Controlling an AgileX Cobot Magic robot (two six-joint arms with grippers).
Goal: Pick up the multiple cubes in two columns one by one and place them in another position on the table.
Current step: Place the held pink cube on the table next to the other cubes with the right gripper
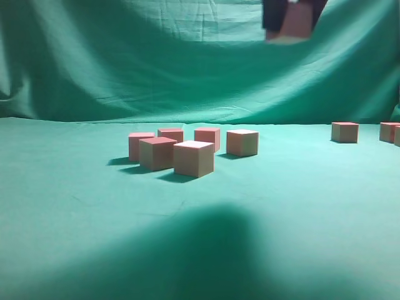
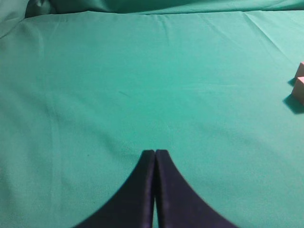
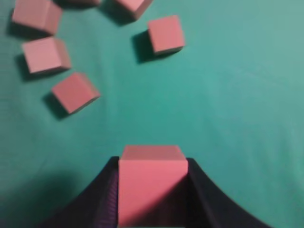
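Observation:
My right gripper is shut on a pink cube and holds it high above the table; it shows at the top of the exterior view. Several cubes stand in a loose group at the table's middle, also seen in the right wrist view. Two or three more cubes stand at the far right. My left gripper is shut and empty over bare green cloth, with two cubes at that view's right edge.
A draped green backdrop rises behind the table. A large dark shadow lies on the cloth at the front middle.

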